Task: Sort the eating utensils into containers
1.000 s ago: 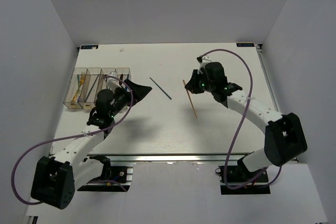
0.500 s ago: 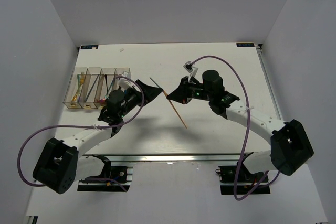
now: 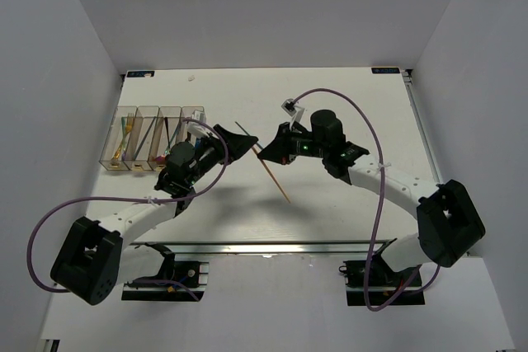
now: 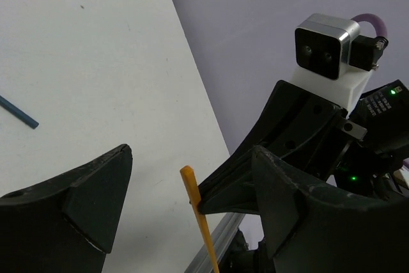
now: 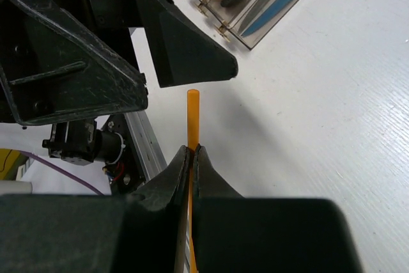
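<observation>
My right gripper (image 3: pixel 261 152) (image 5: pixel 192 153) is shut on an orange stick (image 3: pixel 277 184) (image 5: pixel 193 114) near its upper end; the stick hangs slanted above the table. My left gripper (image 3: pixel 240 144) (image 4: pixel 192 153) is open and faces it. In the left wrist view the stick (image 4: pixel 199 217) has its tip between my open left fingers (image 4: pixel 83 199), touching neither. A thin blue stick (image 3: pixel 241 128) (image 4: pixel 16 112) lies on the table behind the grippers. The clear containers (image 3: pixel 125 164) (image 5: pixel 250 33) stand at the left and hold several utensils.
The left arm's fingers (image 5: pixel 192 55) loom close in front of the right wrist camera. The table's front rail (image 3: pixel 272 246) runs below the grippers. White walls close in the table at the left, right and back.
My right gripper has carried the orange stick left, from mid-table to the left gripper. My left gripper has swung right to meet it and is starting to close.
</observation>
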### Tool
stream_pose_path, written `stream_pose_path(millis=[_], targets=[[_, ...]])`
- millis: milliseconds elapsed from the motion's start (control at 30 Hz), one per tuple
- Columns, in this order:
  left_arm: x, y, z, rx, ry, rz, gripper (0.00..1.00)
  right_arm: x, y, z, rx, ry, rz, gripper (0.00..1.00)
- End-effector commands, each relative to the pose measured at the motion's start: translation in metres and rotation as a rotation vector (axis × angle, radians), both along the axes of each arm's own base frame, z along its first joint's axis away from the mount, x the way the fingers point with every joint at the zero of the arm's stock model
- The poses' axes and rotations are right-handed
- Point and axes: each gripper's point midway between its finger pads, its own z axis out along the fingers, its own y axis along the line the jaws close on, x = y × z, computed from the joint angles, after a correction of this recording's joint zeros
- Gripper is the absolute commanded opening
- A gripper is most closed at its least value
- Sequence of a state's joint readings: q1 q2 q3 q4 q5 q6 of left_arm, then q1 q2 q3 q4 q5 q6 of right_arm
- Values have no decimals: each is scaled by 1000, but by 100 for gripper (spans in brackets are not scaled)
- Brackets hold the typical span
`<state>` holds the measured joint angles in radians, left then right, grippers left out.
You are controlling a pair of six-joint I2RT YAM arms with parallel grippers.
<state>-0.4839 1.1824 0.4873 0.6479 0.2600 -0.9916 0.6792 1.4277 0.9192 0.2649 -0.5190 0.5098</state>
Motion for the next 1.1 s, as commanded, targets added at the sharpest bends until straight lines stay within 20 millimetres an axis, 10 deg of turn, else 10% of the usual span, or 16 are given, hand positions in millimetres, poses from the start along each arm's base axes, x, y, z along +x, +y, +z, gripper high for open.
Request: stream_pose_path(millis=[0,267,467,600,700,767,1067], targets=[[-1,-7,16,-6,-67,-35,84,-1,16,37,77,-77,45,0],[-2,-14,18,-16,-70,-69,51,0,25,35,72,-73,53,0],[-5,-17,25,-37,-74,-91,1,7,29,31,67,-73,39,0],[-3,-17,25,-10,-65,-90,0,11,30,28,60,-78,25,0],[20,-1,10,213,-20,15,0,19,18,26,33,-96,-49,40],[30,29,-17,418,96,100,0,31,3,19,-15,-103,-141,89],[88,278,48,1319,216,945,0,60,-75,-4,-176,-114,-381,89]])
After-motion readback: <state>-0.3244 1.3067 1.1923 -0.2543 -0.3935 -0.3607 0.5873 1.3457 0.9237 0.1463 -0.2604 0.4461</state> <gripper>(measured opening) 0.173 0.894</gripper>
